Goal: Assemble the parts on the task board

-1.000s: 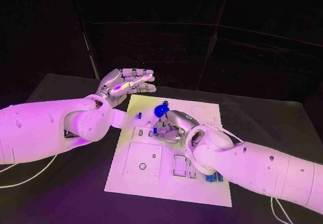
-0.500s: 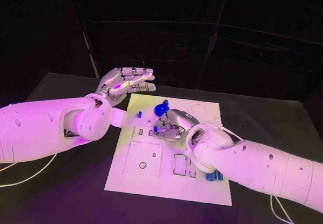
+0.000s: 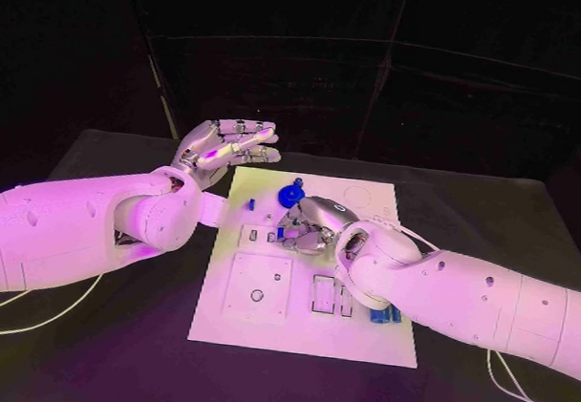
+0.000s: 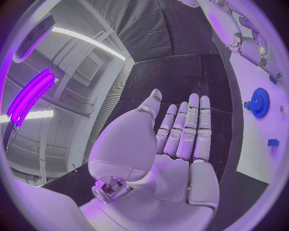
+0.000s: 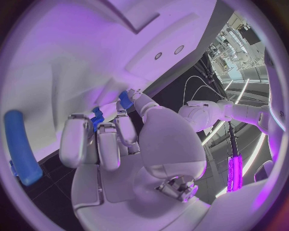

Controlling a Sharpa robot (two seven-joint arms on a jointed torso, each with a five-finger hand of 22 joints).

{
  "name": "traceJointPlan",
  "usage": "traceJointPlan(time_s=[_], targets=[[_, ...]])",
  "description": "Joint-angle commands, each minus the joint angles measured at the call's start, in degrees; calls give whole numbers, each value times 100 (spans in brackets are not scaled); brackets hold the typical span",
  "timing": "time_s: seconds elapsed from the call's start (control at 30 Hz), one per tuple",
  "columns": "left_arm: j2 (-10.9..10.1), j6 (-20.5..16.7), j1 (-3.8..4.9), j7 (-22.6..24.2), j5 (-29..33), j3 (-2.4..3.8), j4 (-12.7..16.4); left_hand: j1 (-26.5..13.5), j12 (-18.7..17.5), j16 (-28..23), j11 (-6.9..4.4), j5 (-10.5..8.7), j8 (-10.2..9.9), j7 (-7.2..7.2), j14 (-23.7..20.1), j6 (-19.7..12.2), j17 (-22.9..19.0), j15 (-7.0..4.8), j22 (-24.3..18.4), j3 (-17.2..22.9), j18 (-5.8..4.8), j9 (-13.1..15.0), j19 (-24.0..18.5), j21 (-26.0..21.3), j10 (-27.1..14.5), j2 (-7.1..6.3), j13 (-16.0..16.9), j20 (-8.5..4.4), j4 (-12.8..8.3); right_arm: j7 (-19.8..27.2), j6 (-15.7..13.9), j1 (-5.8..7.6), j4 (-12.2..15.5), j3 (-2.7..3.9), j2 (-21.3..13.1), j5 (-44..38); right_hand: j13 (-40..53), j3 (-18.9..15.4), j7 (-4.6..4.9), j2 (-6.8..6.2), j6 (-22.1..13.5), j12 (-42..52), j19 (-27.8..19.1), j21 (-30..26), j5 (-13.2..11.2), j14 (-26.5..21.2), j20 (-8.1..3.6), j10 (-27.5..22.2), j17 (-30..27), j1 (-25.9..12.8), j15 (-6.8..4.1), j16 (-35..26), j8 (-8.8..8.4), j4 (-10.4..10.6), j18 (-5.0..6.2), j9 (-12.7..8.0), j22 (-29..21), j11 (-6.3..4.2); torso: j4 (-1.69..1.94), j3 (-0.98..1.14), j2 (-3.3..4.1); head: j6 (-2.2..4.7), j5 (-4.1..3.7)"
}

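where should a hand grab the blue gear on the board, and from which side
Probably from above, by its toothed rim. The blue gear lies flat on the task board, so only the rim offers opposite faces to pinch. The free left hand hovers beside the board's far left corner; the right hand is busy with a small blue part.

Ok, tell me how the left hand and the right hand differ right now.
The left hand is raised beside the task board's far left corner, fingers straight and together, holding nothing. The right hand is down on the board's middle, fingers curled round a small blue part. The left palm lies open in its wrist view; the right's fingers bend over the board. Both are silver on white arms.
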Motion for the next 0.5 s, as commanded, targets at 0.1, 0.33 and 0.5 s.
traceJointPlan(time_s=[0.1,0.33,0.5], targets=[[-7,59,9,32,-11,2,9,4,-20,-33,-11,3,-38,210,32,42,10,19,-5,-11,22,0,13,-27,35,46,3,46,-37,-127,301,-17,11,-22,-27,-99,-9,30,45,-21,3,-31,-25,-21,-31,495,-2,-37,1010,-52,-2,0,-26,-13,-100,1,-7,22,0,-2,1,-4,0],[-11,59,9,32,-11,2,9,3,-21,-35,-11,3,-39,210,32,43,10,19,-5,-11,22,0,14,-27,36,46,3,46,-39,-159,327,-18,28,-22,-43,-99,-22,10,67,-129,-38,-47,-31,-30,-34,493,12,-50,1005,-140,14,-4,-57,-14,-98,-12,-20,42,-2,0,1,14,1],[-11,60,9,31,-11,2,10,3,-21,-35,-11,3,-39,210,32,43,10,19,-5,-11,22,0,14,-27,36,46,3,46,-39,-162,300,-20,30,-22,-46,-102,-28,8,79,-159,-76,-54,-32,-33,-38,493,19,-56,1002,-160,22,-6,-81,-18,-97,-20,-25,51,2,0,2,17,-7]])
